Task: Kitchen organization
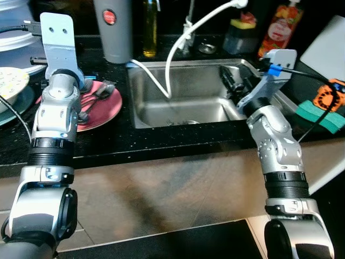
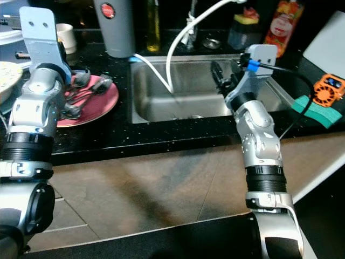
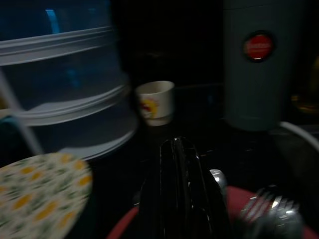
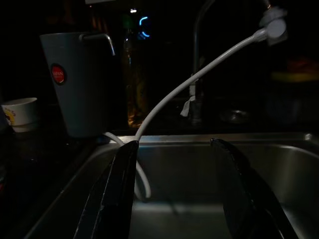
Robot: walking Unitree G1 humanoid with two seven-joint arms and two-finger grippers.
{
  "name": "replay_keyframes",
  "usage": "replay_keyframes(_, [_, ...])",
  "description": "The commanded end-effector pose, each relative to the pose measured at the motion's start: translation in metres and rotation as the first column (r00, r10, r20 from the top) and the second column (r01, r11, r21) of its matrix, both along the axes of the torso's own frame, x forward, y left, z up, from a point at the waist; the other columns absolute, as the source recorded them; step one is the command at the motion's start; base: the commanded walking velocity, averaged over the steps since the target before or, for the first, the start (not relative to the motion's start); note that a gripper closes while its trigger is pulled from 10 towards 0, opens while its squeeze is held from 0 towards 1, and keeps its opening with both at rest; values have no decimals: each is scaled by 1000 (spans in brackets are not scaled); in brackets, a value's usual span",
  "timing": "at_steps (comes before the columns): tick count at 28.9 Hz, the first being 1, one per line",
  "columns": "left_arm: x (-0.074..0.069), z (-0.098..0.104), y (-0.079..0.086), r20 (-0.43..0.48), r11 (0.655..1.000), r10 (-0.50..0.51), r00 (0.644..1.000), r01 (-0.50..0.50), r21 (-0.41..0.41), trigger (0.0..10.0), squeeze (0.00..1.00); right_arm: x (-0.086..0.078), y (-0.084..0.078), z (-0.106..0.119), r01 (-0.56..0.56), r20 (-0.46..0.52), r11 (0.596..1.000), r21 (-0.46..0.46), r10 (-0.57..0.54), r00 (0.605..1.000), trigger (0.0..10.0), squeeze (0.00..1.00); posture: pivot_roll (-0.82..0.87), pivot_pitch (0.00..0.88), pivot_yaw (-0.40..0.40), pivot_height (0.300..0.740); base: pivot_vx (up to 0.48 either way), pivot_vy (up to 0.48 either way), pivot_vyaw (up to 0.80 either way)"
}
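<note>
Left wrist view had the left gripper [image 3: 187, 199] pressed together over the pink plate [image 1: 105, 110] of forks [image 1: 102, 89]; right gripper [image 4: 182, 194] spread above the sink [image 1: 188, 102]; nothing sorted yet, I'd say.

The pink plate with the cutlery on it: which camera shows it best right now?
The right eye view: the pink plate lies nearly whole on the black counter, cutlery piled on it, beside the left claw. The left eye view shows it too, part hidden by the left arm. The left wrist view catches just a dark, blurred rim.
</note>
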State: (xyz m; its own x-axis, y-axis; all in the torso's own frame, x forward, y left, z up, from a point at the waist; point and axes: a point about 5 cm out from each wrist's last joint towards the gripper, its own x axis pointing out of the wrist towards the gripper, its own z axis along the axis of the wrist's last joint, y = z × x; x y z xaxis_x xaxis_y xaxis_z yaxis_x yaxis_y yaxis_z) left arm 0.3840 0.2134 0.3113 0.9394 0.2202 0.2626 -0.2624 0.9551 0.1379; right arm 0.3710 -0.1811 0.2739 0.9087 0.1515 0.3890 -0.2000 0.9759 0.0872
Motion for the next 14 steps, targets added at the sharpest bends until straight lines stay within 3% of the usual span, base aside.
replay_keyframes(1, [-1, 3, 1, 14, 1000, 0, 1000, 0, 24, 10000, 0, 0, -8, 5, 42, 19, 999, 17, -42, 999, 10000, 0, 120, 47, -25, 740, 0, 0, 775])
replay_keyframes(14, [1, 1, -4, 8, 999, -22, 1000, 22, 26, 10000, 0, 3, -15, 6, 103, 22, 994, 34, -103, 994, 10000, 0, 117, 45, -22, 740, 0, 0, 775])
